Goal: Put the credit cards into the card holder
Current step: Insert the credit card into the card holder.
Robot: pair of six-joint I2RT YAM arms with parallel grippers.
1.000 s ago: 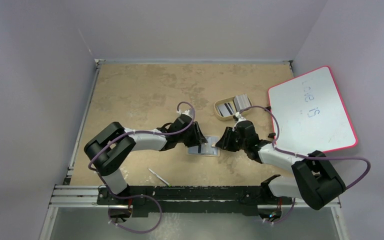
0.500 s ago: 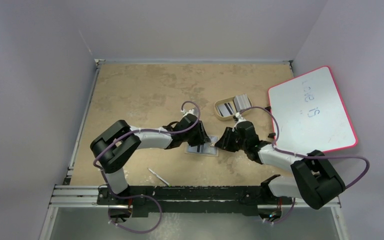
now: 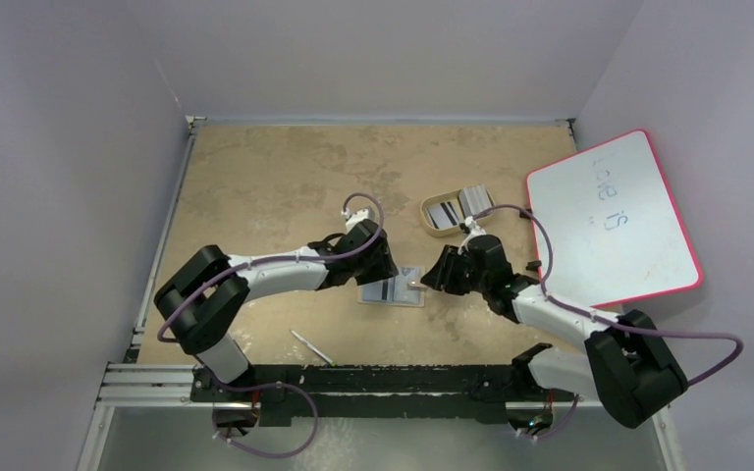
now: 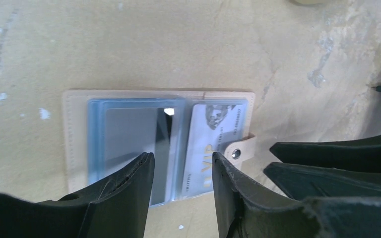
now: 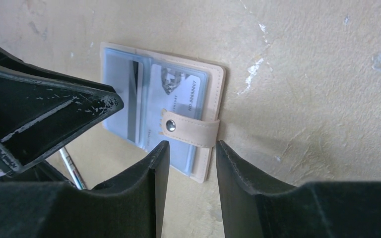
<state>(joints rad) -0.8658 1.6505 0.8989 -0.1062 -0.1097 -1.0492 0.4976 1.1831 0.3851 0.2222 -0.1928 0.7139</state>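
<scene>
We see the card holder (image 3: 393, 291) lying spread flat on the bench (image 3: 275, 177), about midway across and toward the near edge, between the two sets of fingers. From above it is small and partly covered by the arms, so we cannot read its pockets there. The wrist views show them. A card with a dark stripe (image 4: 129, 134) sits in one blue-grey pocket and a pale card printed VIP (image 4: 206, 144) in the other, with the snap tab (image 5: 191, 131) folded over that side. In the left wrist view one edge of the holder is hidden behind the fingers.

The left fingers (image 4: 181, 163) stand a narrow gap apart above the holder's fold, holding nothing. The right fingers (image 5: 191, 148) are likewise narrowly parted just beside the tab and grip nothing; we cannot tell whether they touch it.

Only the top view shows more than an edge of the beige oval tray (image 3: 435, 229), farther off and to the right, with more credit cards (image 3: 457, 206) in it; we cannot count them. Right of it is the pink-edged whiteboard (image 3: 614, 216). A thin pen-like rod (image 3: 311, 346) lies near the left arm's base.
</scene>
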